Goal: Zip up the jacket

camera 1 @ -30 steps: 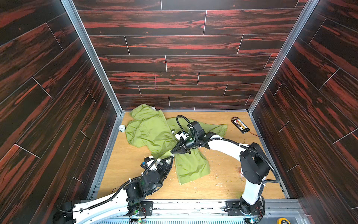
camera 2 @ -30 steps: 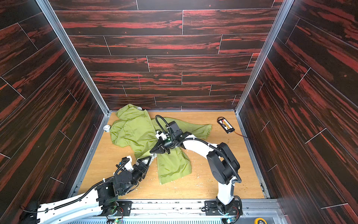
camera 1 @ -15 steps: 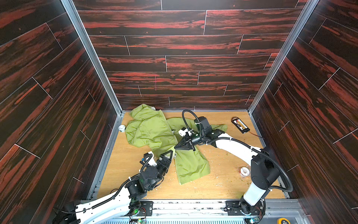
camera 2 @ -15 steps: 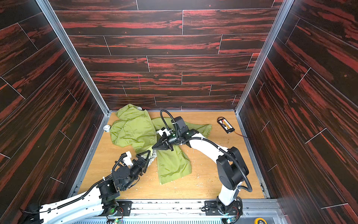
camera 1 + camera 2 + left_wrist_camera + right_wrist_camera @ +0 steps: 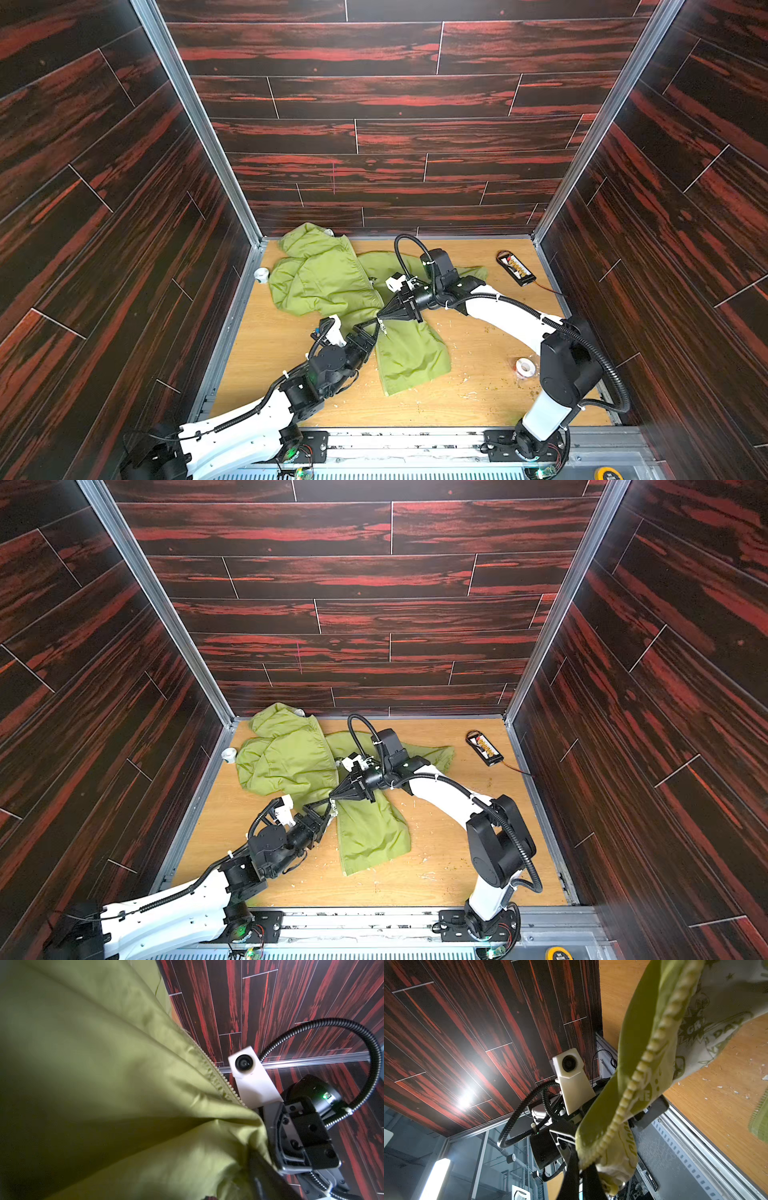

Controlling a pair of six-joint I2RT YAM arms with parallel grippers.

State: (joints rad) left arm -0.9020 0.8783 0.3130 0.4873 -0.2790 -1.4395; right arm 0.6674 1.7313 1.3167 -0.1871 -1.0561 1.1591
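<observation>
The lime-green jacket [image 5: 324, 278] [image 5: 286, 758] lies crumpled on the wooden floor, hood toward the back left. My right gripper [image 5: 380, 319] [image 5: 332, 799] [image 5: 584, 1165] is shut on the jacket's front edge and holds it raised. The pale zipper teeth [image 5: 654, 1043] and the white patterned lining show there. My left gripper [image 5: 371, 328] [image 5: 322, 810] sits just below it, open, with that edge between its fingers. In the left wrist view the jacket [image 5: 104, 1084] and its zipper teeth [image 5: 209, 1068] fill about the left half of the frame. Only one dark finger [image 5: 264, 1180] shows.
A black pack with a yellow label [image 5: 515, 267] lies at the back right. A small tape roll [image 5: 524, 368] sits beside the right arm's base. A small white object [image 5: 262, 274] rests by the left wall. Dark red panel walls enclose three sides.
My left gripper has moved forward up to the jacket edge under the right gripper, and its jaws have narrowed. The right arm's elbow has swung right while its grip stayed put.
</observation>
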